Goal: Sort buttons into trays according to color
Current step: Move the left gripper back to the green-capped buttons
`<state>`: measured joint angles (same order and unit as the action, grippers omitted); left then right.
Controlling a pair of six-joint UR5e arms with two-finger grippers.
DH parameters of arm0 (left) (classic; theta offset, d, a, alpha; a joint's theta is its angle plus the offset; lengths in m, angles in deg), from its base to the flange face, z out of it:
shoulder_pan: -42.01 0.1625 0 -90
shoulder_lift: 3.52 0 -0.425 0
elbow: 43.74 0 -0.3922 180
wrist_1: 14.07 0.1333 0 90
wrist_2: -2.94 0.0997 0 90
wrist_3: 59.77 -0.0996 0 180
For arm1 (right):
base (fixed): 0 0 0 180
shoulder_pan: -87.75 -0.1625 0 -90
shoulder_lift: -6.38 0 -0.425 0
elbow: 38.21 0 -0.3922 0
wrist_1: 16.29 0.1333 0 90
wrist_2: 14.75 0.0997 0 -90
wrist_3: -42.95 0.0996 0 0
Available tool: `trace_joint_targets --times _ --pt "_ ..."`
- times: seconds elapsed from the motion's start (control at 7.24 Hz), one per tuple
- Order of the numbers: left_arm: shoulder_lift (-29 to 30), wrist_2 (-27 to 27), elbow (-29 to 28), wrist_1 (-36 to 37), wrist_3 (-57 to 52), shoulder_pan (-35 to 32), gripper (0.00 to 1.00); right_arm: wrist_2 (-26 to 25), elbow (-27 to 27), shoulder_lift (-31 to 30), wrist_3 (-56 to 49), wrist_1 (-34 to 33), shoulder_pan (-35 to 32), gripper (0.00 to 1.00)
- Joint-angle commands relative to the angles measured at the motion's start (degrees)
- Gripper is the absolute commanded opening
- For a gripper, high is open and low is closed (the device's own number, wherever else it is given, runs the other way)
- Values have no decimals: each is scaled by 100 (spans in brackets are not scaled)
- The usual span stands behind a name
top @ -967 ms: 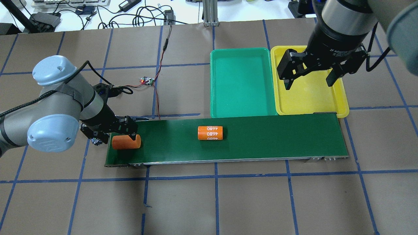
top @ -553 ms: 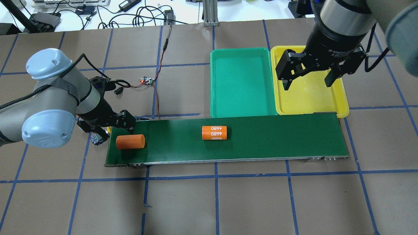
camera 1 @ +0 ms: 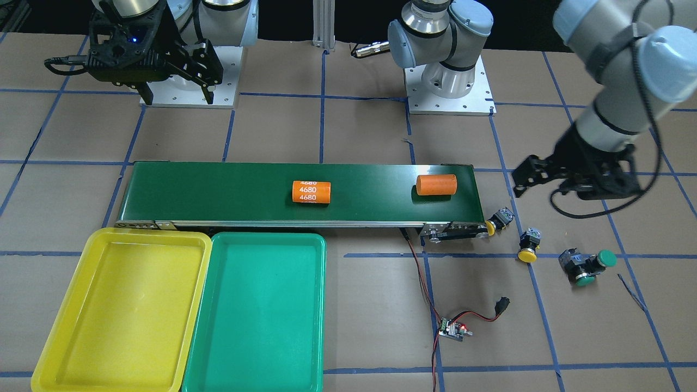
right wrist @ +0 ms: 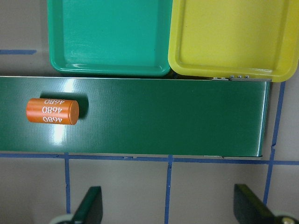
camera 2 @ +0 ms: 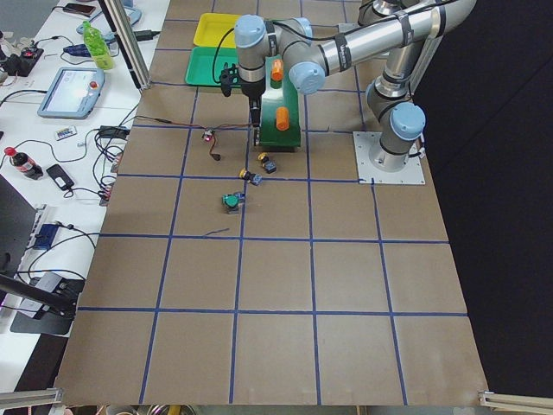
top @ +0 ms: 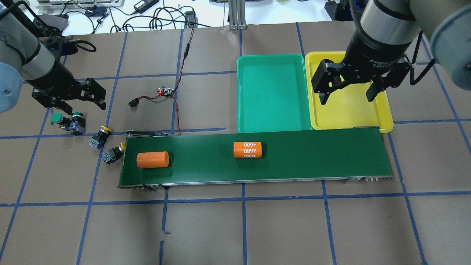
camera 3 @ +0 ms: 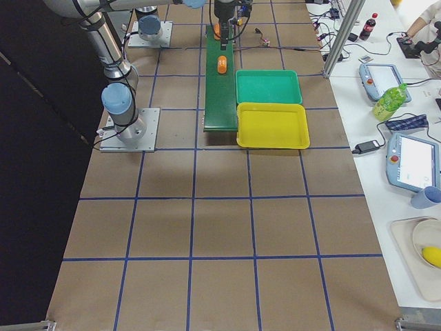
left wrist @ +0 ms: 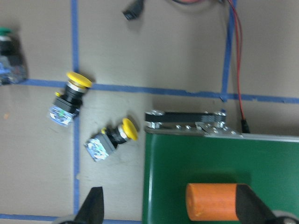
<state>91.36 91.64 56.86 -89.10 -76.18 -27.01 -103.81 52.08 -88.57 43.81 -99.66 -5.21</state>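
L gripper (top: 86,109) hovers above the table (top: 220,228) off the belt's (top: 312,158) left end, near the buttons but touching none. Its jaws are wide apart w/ nothing btwn them. All 4 buttons lie on the table there, on their sides. One green button (top: 58,119) and a 2nd green button (top: 76,123) lie right up against each other, farthest from the belt. A yellow button (top: 100,136) lies btwn the greens and the belt, apart from both. The 2nd yellow button (top: 112,154) lies just beside the belt's end corner, cap pointing at it; the wrist cam shows a thin gap. R gripper (top: 346,97) hangs high over the belt's right half, jaws spread wide, holding nothing. The green tray (top: 272,92) sits side by side w/ the yellow tray, rims touching. Both are butted vs. the belt's far edge at its right end. On the belt, a plain orange cylinder (top: 152,160) lies near the left end and a 4680 cylinder (top: 247,149) abt mid-belt, well apart. A small circuit board (top: 165,91) w/ red-black wires lies on the table beyond the belt, near its left end.
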Motion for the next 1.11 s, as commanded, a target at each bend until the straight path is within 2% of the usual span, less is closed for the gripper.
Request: trace_joint_targets --times 0.0,0.28,0.55,0.97 --pt "643 16 -32 967 -1323 1027 100 11 -3 2 1 -13 23 100" --pt "1276 -19 -128 1426 -1645 1233 100 28 14 37 10 -65 22 100" --pt "1716 7 -259 1912 -2450 1364 100 -33 -3 -67 -42 -65 -21 100" --pt "2113 7 -277 1922 -2551 1576 100 -51 14 -103 -34 -13 -39 100"
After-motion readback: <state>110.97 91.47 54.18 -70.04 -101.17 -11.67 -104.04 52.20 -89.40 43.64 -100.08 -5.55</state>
